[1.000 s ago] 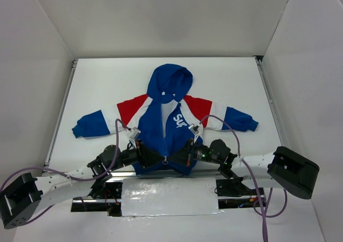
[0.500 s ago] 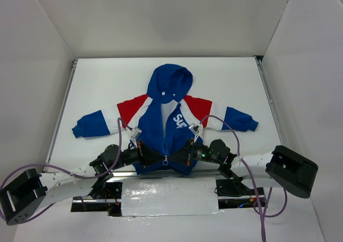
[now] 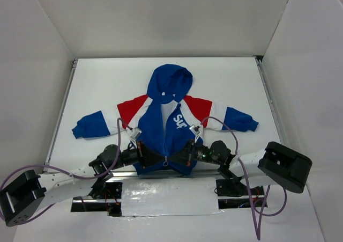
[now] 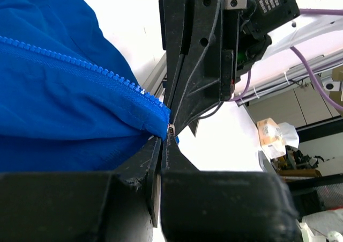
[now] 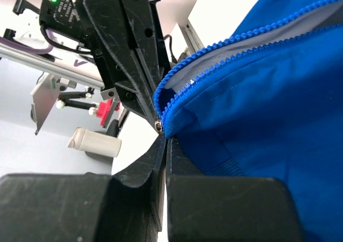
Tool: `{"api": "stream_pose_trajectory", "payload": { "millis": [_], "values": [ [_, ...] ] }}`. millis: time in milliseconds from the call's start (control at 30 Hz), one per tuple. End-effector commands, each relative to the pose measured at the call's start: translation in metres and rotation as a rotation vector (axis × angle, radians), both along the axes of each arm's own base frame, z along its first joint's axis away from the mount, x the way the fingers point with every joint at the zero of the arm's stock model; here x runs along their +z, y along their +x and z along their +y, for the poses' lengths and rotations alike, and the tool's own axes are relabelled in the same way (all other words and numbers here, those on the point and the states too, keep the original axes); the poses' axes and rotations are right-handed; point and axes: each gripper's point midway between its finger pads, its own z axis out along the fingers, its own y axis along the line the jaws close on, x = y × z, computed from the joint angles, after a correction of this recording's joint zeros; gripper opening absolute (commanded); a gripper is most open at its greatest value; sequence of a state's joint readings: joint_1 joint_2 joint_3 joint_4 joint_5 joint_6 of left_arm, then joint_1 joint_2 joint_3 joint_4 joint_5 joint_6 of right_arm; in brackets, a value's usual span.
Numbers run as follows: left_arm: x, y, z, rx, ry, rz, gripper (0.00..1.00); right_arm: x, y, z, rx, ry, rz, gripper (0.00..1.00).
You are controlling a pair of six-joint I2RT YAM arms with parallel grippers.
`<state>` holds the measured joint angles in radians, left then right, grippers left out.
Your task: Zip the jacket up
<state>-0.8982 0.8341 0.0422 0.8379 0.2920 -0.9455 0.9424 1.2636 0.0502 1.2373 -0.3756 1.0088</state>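
Note:
The blue hooded jacket (image 3: 166,118) lies flat on the white table, hood away from me, front open in a narrow V down to the hem. My left gripper (image 3: 143,152) and right gripper (image 3: 187,152) meet tip to tip at the bottom of the zipper (image 3: 165,159). In the left wrist view my left gripper (image 4: 163,140) is shut on the blue hem corner (image 4: 155,125) beside the zipper teeth (image 4: 80,64). In the right wrist view my right gripper (image 5: 163,137) is shut on the other hem corner (image 5: 177,125), with a small metal zipper end at the tips.
The table has raised rails along its left edge (image 3: 60,113) and right edge (image 3: 268,102), with white walls around. A silver taped panel (image 3: 169,196) sits between the arm bases. Purple cables (image 3: 225,126) loop above both arms.
The grippers stay together at the jacket's hem. The rear parts of both arms have shifted slightly; the jacket has not moved.

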Motion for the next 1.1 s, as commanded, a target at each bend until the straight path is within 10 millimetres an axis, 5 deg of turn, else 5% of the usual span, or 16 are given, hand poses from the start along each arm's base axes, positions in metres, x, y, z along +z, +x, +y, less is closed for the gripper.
{"api": "stream_pose_trajectory", "payload": {
  "millis": [0, 267, 667, 733, 767, 833, 933, 1067],
  "values": [
    [-0.009, -0.026, 0.001, -0.124, -0.007, -0.014, 0.0, 0.049, 0.01, -0.002, -0.043, 0.179, -0.087, 0.0],
    [-0.014, -0.031, -0.005, -0.18, 0.014, 0.016, 0.0, 0.079, 0.027, -0.016, -0.155, 0.226, -0.158, 0.0],
    [-0.007, -0.039, -0.008, -0.224, -0.015, -0.005, 0.0, 0.072, 0.03, -0.011, -0.149, 0.129, -0.21, 0.0],
    [-0.008, -0.033, -0.008, -0.188, 0.003, -0.007, 0.0, 0.077, 0.027, -0.003, -0.099, 0.106, -0.238, 0.11],
    [-0.01, -0.029, -0.007, -0.168, 0.019, -0.003, 0.0, 0.076, 0.023, -0.001, -0.068, 0.095, -0.237, 0.26],
    [-0.015, -0.018, -0.006, -0.105, 0.056, 0.012, 0.0, 0.076, 0.018, -0.004, -0.058, 0.1, -0.242, 0.33],
    [-0.015, -0.009, -0.005, -0.053, 0.066, 0.016, 0.0, 0.077, 0.013, -0.012, -0.065, 0.1, -0.252, 0.63],
    [-0.009, -0.005, -0.008, -0.041, 0.043, 0.016, 0.0, 0.066, 0.008, -0.022, -0.082, 0.07, -0.205, 0.64]
  ]
}}
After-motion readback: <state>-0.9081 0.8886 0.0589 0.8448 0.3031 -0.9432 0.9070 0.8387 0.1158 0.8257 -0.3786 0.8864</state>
